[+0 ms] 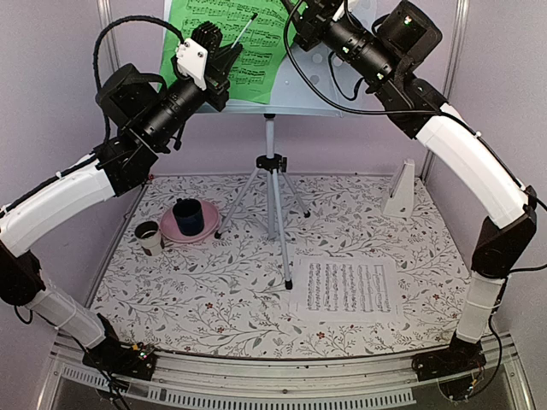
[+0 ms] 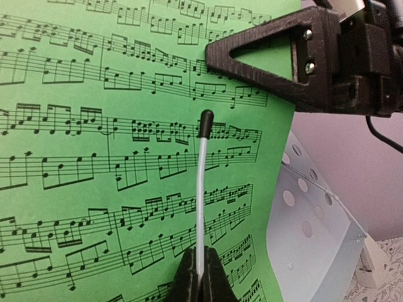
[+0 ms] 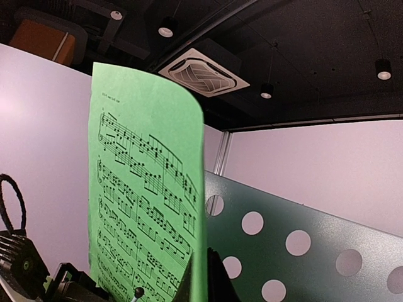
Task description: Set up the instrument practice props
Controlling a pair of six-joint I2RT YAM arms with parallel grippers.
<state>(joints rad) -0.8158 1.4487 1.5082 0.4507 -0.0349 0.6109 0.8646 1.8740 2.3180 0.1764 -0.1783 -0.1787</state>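
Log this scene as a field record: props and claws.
stand: music stand upright mid-table, tripod spread
green page: green sheet against the stand's desk
right arm: right claw shut on the green sheet's edge
left arm: left claw shut on a thin white rod, black-tipped
white page: white sheet flat on the table, near right
timer: metronome standing far right
extras: dark blue cup on pink plate, small white cup beside, left
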